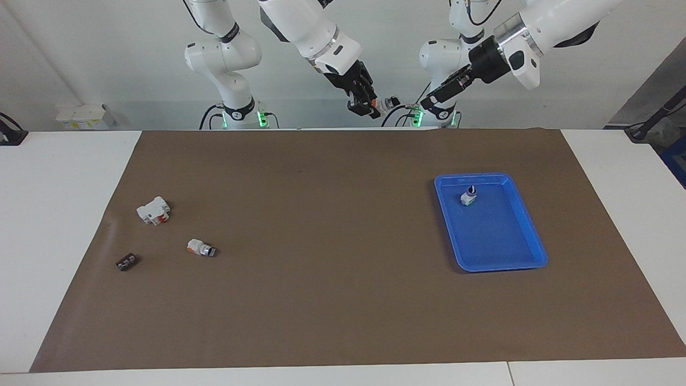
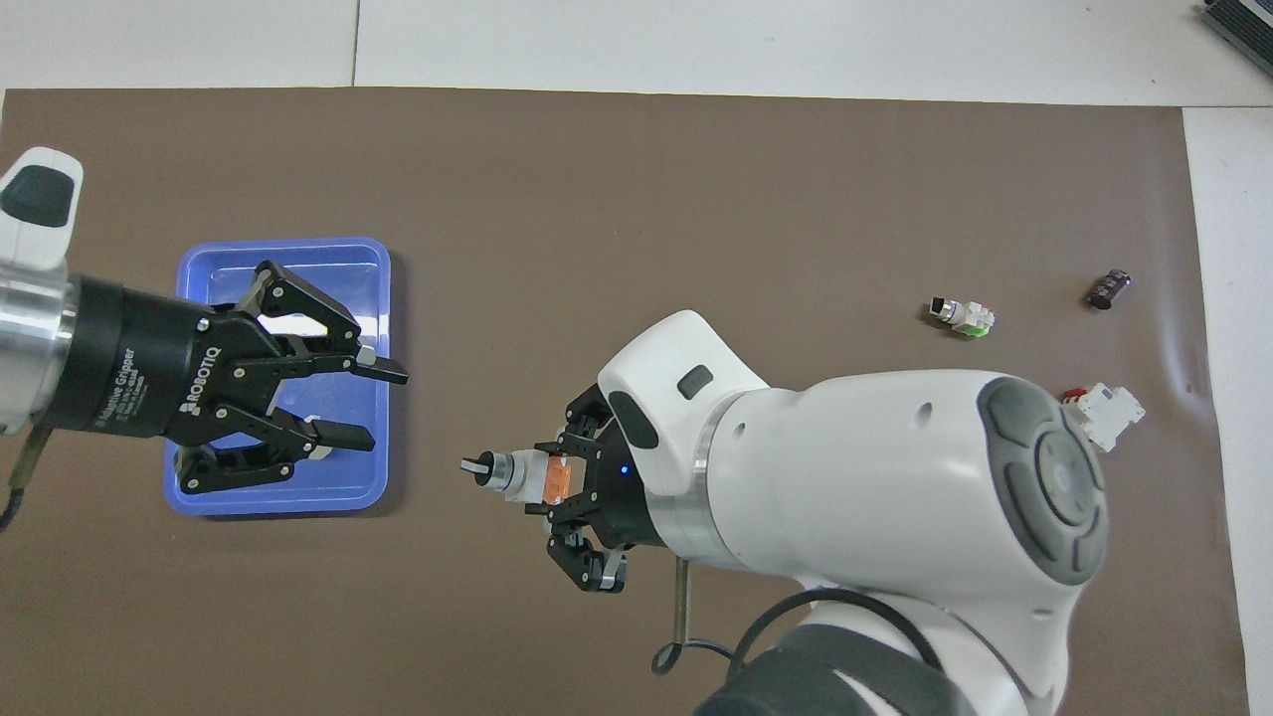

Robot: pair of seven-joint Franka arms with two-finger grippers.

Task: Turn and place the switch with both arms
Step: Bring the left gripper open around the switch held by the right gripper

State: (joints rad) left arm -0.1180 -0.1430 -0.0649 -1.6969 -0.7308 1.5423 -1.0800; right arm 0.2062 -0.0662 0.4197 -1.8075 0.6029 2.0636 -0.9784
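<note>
1. Two white jointed arms are raised high above the worktop (image 1: 69, 214), their black end effectors pointing at each other in mid-air over the brown mat (image 1: 321, 300). That looks like the set-up for a two-arm turn.
2. The right end effector (image 2: 559, 479) is clamped on the orange base of the small rotary switch (image 2: 517, 475), which has a white middle and a black knob. It holds the switch sideways so the knob sticks out free toward the other arm. Gripping the base probably leaves the knob clear to be taken and twisted.
3. The left end effector (image 2: 368, 406) has its fingers apart with a clear gap between the tips. It is lined up with the knob but apart from it, with nothing held. In the facing view it hangs at about the same height as the switch.
4. From overhead the left end effector covers part of the blue plastic tray (image 1: 504, 252), but the facing view shows it well above the tray. The tray lies toward the left arm's end and is probably where the switch goes after turning.
5. A green-based switch with a black knob (image 1: 468, 197) stands upright in the tray, in the part nearer the robots.
6. Three loose parts lie toward the right arm's end, well apart from the action: a white block with a red spot (image 1: 153, 210), an orange-and-white switch with a silver-black end (image 1: 201, 248), and a small black part (image 1: 126, 262).
7. The next move calls for the open fingers to close squarely on the knob. A skewed approach could lever the switch in its grip.
</note>
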